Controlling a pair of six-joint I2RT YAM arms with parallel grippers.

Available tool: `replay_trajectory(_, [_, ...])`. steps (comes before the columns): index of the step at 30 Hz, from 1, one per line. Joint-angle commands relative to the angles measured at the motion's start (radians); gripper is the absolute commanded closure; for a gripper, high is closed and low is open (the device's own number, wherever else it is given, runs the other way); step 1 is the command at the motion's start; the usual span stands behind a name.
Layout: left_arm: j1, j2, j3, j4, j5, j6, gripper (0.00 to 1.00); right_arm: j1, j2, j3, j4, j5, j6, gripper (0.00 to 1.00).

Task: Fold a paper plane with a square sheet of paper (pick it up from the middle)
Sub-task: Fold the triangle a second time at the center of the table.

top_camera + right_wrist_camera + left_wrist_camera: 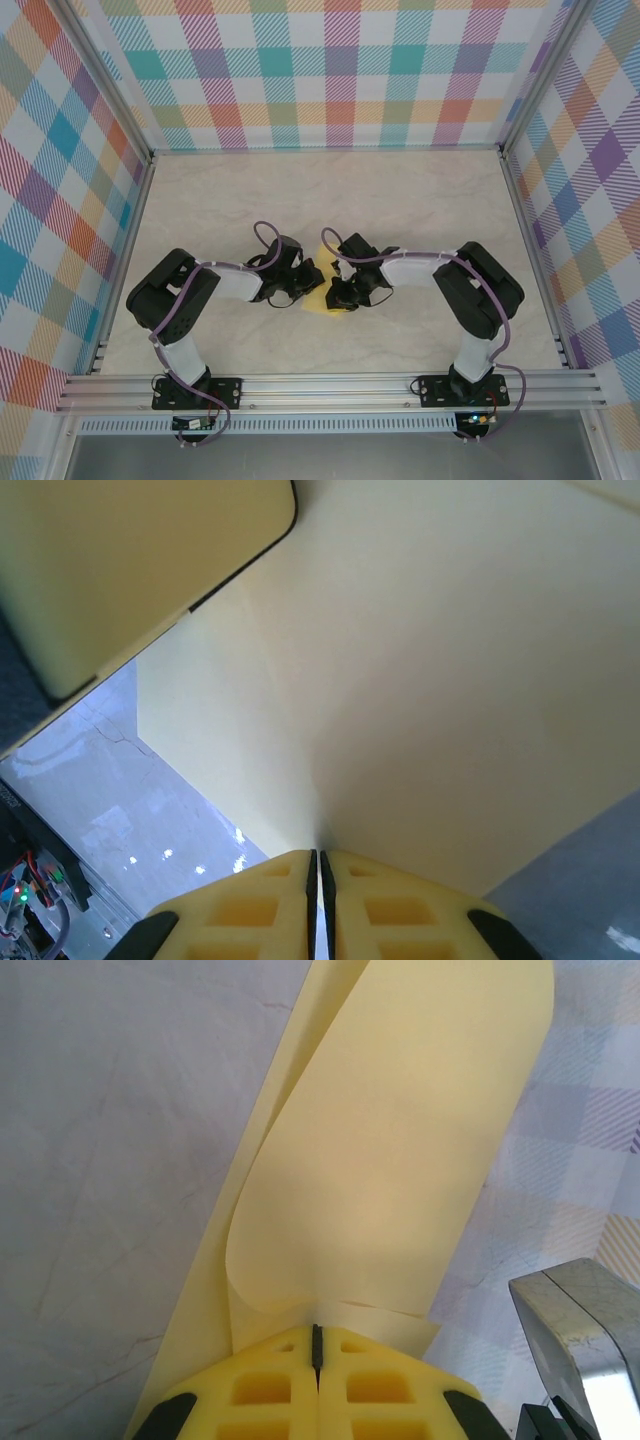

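Between the two arms, near the middle of the surface (400,190), the square sheet of paper (318,304) is held by the left gripper only. The left gripper (317,1334) is pressed together on one edge, where the sheet is seen curled over on itself. The right gripper (320,858) is part open at another edge. An early fold is judged to be in hand. Next, the curled layers would need to be aligned edge to edge and pressed flat into a crease.

Left arm (165,292) and right arm (482,285) have black joints, white link shells, looping purple cables (263,224), black base plates (197,392); left claw (317,1345) and right claw (320,865) carry yellow pads (262,1390) with square cut-outs.
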Motion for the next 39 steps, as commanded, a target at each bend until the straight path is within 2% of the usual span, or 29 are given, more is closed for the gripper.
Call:
replay_trajectory(1, [-0.014,0.006,-0.019,-0.112,-0.023,0.021,1.0,0.005,-0.013,-0.062,-0.054,-0.001,0.021,0.86])
replay_trajectory(24, [-0.014,0.011,-0.011,-0.11,-0.021,0.021,1.0,0.005,-0.104,-0.202,-0.046,0.029,0.041,0.85])
replay_trajectory(34, [-0.014,0.013,-0.013,-0.107,-0.019,0.022,1.0,0.005,-0.175,-0.248,-0.053,0.019,0.053,0.84])
replay_trajectory(39, [-0.014,0.008,-0.014,-0.102,-0.013,0.024,1.0,0.005,-0.283,-0.235,-0.068,0.041,0.074,0.84])
